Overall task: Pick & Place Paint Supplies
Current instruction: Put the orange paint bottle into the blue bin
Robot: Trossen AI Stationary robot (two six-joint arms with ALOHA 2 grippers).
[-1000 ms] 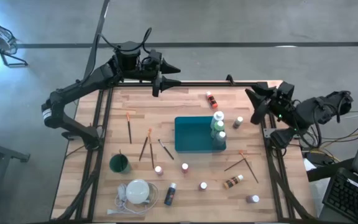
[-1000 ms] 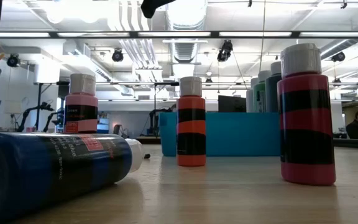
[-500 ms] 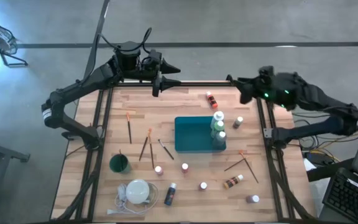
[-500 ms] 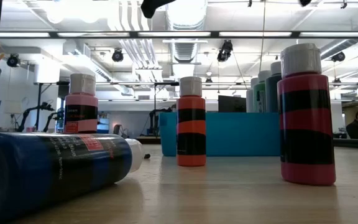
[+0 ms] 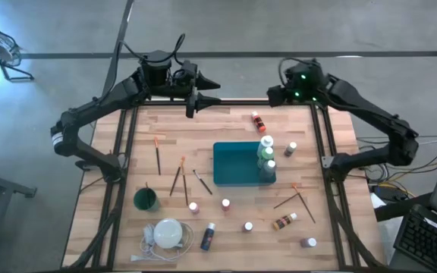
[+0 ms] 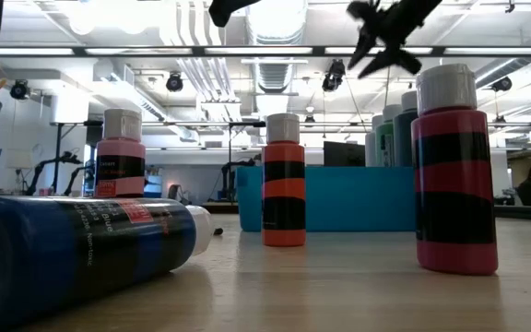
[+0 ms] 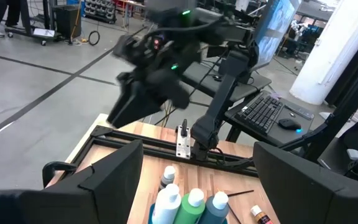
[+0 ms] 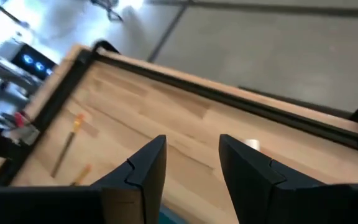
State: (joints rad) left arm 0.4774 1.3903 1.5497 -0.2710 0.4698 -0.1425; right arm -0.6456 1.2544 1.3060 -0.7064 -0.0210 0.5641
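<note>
Right gripper [image 5: 273, 96] above the table's far edge, fingers parted, holding nothing; left gripper [image 5: 217, 91] parked there, spread wide, empty; paint bottles [image 5: 265, 158] stand in the teal tray [image 5: 234, 164].

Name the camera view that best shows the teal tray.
The high view: the teal tray lies wholly visible mid-table, bottles along its right side. The low view shows only one side wall. The left wrist view shows just the bottles; the right wrist view shows no clear tray.

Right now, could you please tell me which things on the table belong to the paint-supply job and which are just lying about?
Job:
paint bottles
red bottle
brown bottle
brushes

Lying about:
teal tray
white disc with cord
green cup
</note>
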